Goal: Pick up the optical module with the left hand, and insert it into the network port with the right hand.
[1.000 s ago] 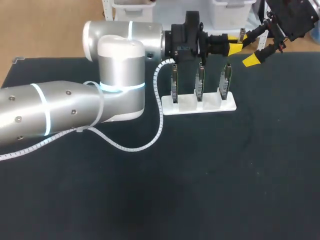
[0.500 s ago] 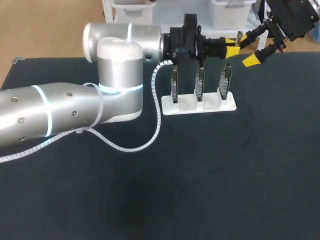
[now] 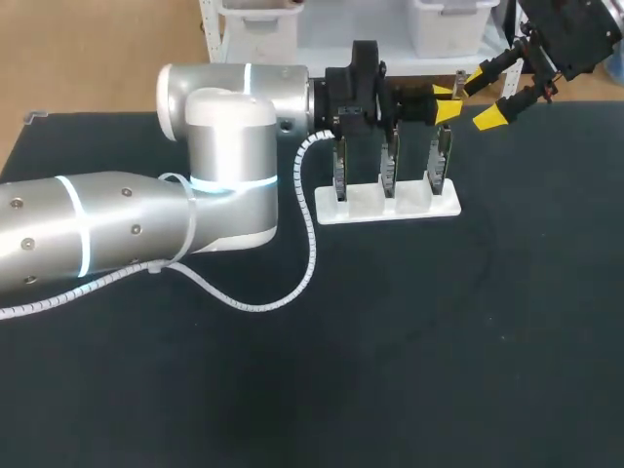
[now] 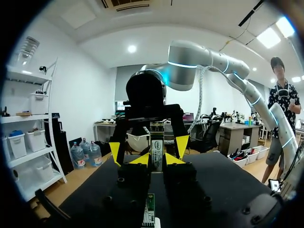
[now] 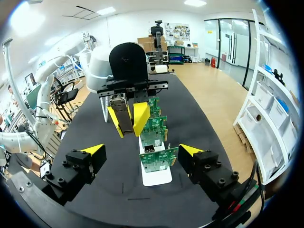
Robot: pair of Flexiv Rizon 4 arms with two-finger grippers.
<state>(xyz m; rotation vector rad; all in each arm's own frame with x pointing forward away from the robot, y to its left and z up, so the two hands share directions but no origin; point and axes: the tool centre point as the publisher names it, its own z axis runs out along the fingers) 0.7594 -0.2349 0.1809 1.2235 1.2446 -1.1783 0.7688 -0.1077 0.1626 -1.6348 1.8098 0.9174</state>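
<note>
The optical module (image 4: pixel 156 153), a slim metal stick with a label, is clamped between the yellow tips of my left gripper (image 3: pixel 448 102), which hovers above the rightmost board at the far side of the table. From the right wrist the module (image 5: pixel 124 116) shows as a brownish bar in those tips. My right gripper (image 3: pixel 483 96) faces it from the far right, open wide, and holds nothing; its fingertips (image 4: pixel 114 151) flank the module with a gap on each side. Three green circuit boards (image 3: pixel 388 161) with ports stand upright in a white stand (image 3: pixel 390 207) below both grippers.
The nearest board (image 5: pixel 156 159) stands just ahead of my right gripper (image 5: pixel 141 149), between its spread fingers. My left arm (image 3: pixel 146 224) lies across the table's left half, with a white coiled cable (image 3: pixel 292 273) looping from it. The table is a black mat (image 3: pixel 439 341).
My left gripper has drawn back a little to the left with the module still in it. The right gripper has stayed about where it was, open.
</note>
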